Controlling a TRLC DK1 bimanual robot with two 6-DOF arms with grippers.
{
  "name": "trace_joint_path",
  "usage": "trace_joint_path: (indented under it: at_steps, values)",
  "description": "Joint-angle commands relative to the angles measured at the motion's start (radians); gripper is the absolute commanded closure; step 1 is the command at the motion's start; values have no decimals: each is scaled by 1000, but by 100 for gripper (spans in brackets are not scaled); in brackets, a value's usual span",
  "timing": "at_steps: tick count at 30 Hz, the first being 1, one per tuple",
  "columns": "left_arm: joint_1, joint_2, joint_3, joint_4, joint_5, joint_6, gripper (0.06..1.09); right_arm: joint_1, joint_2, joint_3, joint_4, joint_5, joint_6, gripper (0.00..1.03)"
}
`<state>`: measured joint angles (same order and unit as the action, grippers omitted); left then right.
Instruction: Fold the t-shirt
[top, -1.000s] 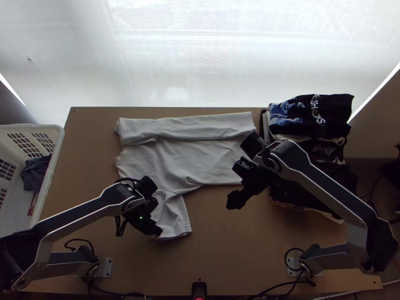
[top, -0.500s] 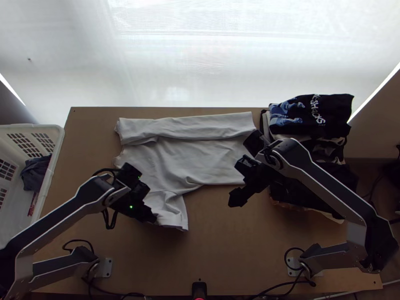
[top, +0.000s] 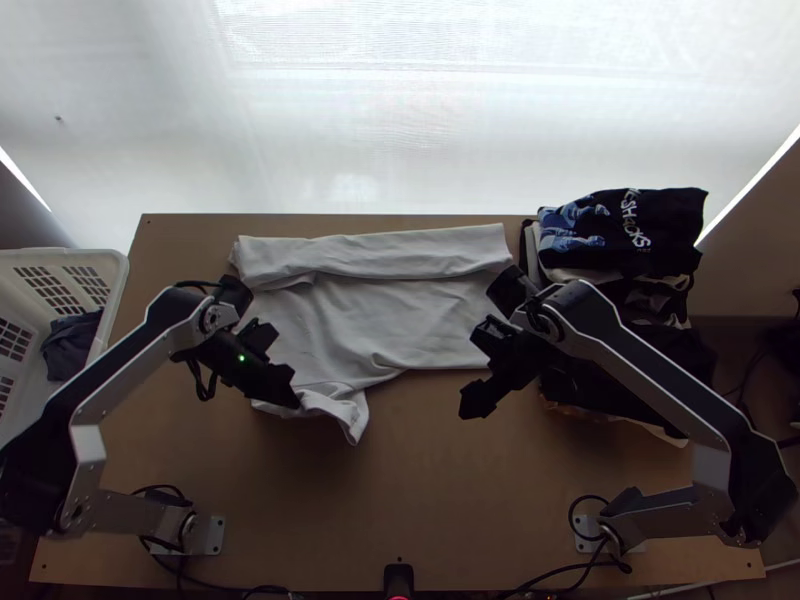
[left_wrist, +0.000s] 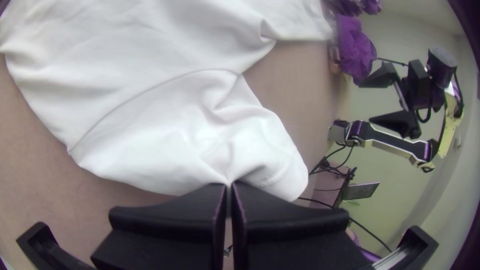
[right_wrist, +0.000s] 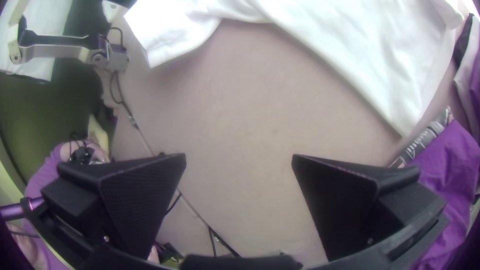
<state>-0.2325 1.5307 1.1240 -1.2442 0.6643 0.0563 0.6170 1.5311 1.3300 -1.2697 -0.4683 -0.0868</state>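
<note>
Shirt (top: 370, 325) lies beside the pile (top: 625, 235), one side folded in; sleeve side and body folds left, I'd say. Left gripper (left_wrist: 229, 190) pinches the sleeve (left_wrist: 265, 155); right gripper (right_wrist: 239, 156) by the pile, fingers spread.

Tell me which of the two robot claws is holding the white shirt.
The left gripper: its fingers are closed on a sleeve of the white t-shirt. The right gripper is open, holding nothing.
</note>
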Motion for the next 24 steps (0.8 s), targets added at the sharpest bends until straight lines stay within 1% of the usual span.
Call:
trace_joint_path:
  at_steps: [1, 9, 16, 18, 21, 24]
  values:
    - [119, 192, 160, -123, 69, 45, 105, 6, -12, -26, 0, -1, 2, 5]
    - [216, 309, 342, -187, 67, 57, 105, 10, -25, -51, 0, 0, 5, 5]
    - [263, 382, 418, -189, 49, 51, 105, 10, -29, -48, 0, 0, 7, 5]
    - [266, 396, 418, -181, 21, 50, 105, 10, -31, -49, 0, 0, 9, 5]
    - [269, 414, 418, -173, 9, 48, 105, 10, -34, -49, 0, 0, 10, 5]
    - [269, 442, 418, -138, -35, 13, 105, 12, -37, -48, 0, 0, 10, 5]
